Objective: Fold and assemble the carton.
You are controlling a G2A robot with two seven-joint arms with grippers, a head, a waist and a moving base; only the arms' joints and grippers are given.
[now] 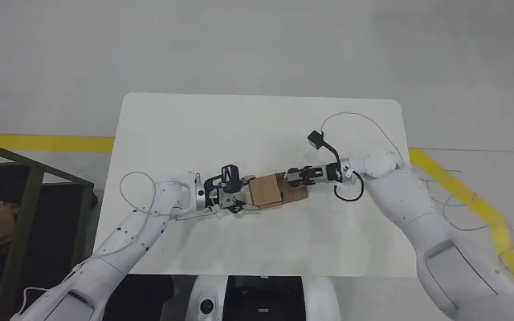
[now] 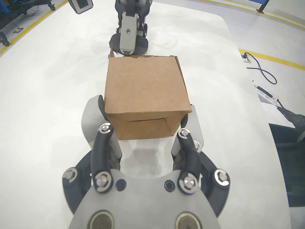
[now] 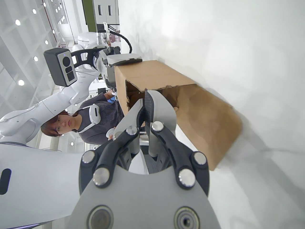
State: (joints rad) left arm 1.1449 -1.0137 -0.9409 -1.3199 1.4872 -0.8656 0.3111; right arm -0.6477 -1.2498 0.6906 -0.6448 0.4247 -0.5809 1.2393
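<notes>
Cardboard is what you have between the two arms: the brown carton [image 2: 145, 84] sits near the middle of the white counter [image 2: 47, 91], already squared up into a box. Your left end effector [image 2: 146, 103] is spread wide around the near end, one finger against each side wall, holding the carton. That end looks closed, its flap tucked in. Your right end effector [image 3: 144, 95] has its fingers pressed together, tips at the ragged rim of the far end, which is open; whether a bit of card is nipped between them you cannot tell. A loose flap [image 3: 209, 125] stretches out from that opening along the counter. So I judge you are on the last closure. The next move calls for a firm brace from the left while the right swings that flap over and pushes its edge inside, without crushing the walls
</notes>
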